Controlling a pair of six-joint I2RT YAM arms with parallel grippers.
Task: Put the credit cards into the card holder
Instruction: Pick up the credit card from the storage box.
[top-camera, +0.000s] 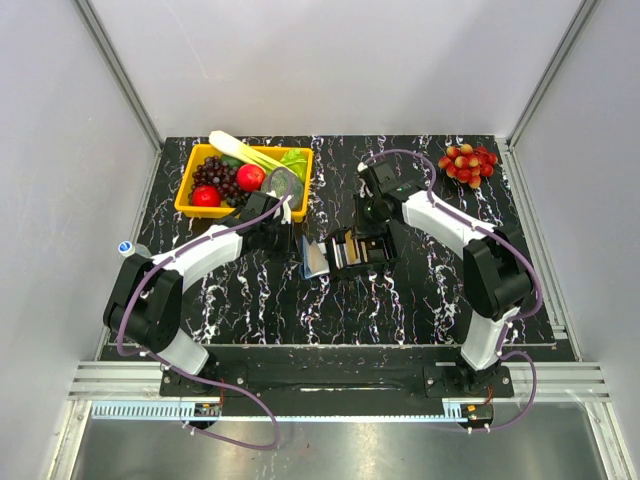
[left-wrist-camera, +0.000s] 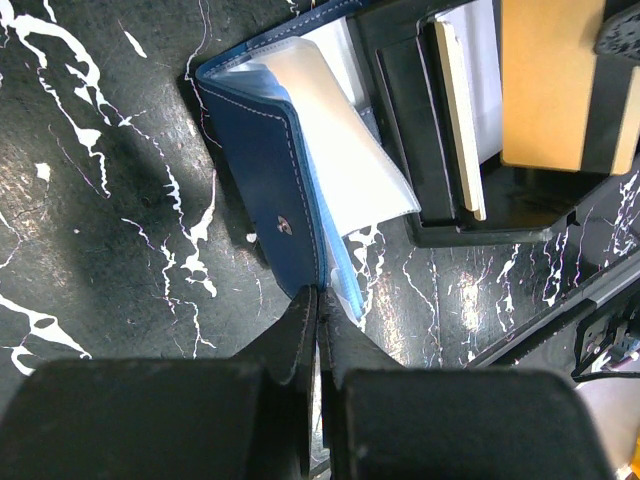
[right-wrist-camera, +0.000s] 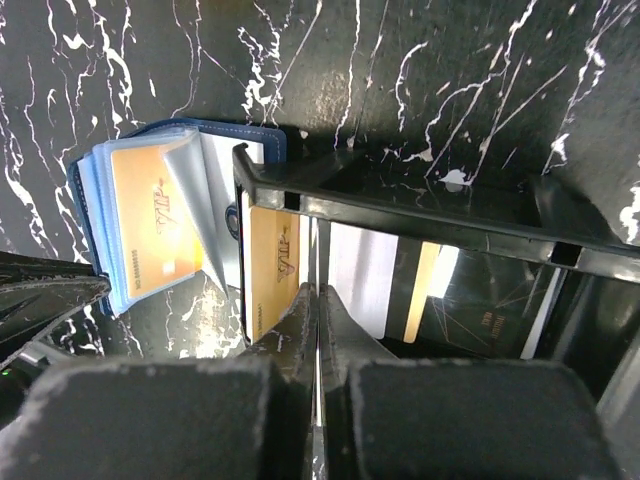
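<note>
The dark-blue card holder (top-camera: 315, 258) lies open on the black marbled table, its clear sleeves fanned out (left-wrist-camera: 350, 150). One sleeve holds an orange card (right-wrist-camera: 150, 225). My left gripper (left-wrist-camera: 320, 295) is shut on the edge of the holder's blue cover (left-wrist-camera: 265, 160); in the top view it (top-camera: 288, 224) is left of the holder. My right gripper (right-wrist-camera: 318, 292) is inside the black tray (right-wrist-camera: 400, 205), shut on a thin card seen edge-on (right-wrist-camera: 314, 250). A tan card (right-wrist-camera: 275, 265), a white card (right-wrist-camera: 360, 275) and a dark card (right-wrist-camera: 490, 315) stand in the tray.
A yellow basket (top-camera: 190, 208) of toy fruit and vegetables stands at the back left, close behind my left gripper. A cluster of red berries (top-camera: 468, 163) lies at the back right. The black tray (top-camera: 385, 262) touches the holder's right side.
</note>
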